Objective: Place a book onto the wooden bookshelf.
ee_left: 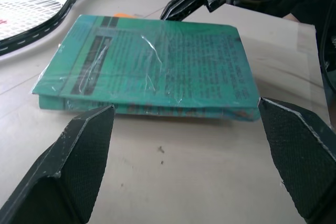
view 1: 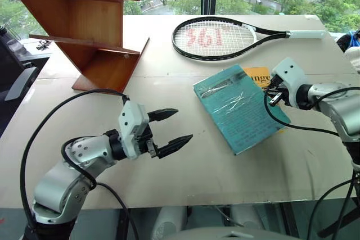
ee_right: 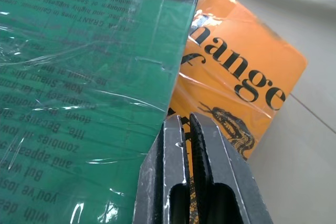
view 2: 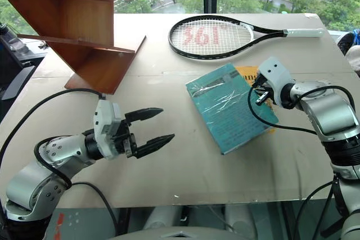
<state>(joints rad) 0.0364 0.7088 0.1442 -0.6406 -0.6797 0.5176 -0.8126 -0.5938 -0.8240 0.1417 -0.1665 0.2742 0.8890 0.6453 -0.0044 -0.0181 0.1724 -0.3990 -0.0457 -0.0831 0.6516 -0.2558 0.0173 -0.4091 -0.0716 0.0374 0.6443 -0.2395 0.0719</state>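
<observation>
Beige table [view 1: 185,161], head view: wooden bookshelf [view 1: 84,21] upper left; racket [view 1: 216,37] strung "361" at top; book [view 1: 239,108] right of centre, overlapping yellow book [view 1: 260,75]; left gripper [view 1: 171,130] fingers apart. Right wrist view: right gripper [ee_right: 187,124] fingers pressed together at book edge; "ange" legible.

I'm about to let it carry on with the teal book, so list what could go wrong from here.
1. The book lies on top of the yellow book; the right gripper, jaws shut at the seam between them, may drag the yellow one along or push both.
2. The shiny plastic wrap looks slippery, so a grip may slide.
3. The tennis racket lies behind the book and could be clipped on the way.
</observation>
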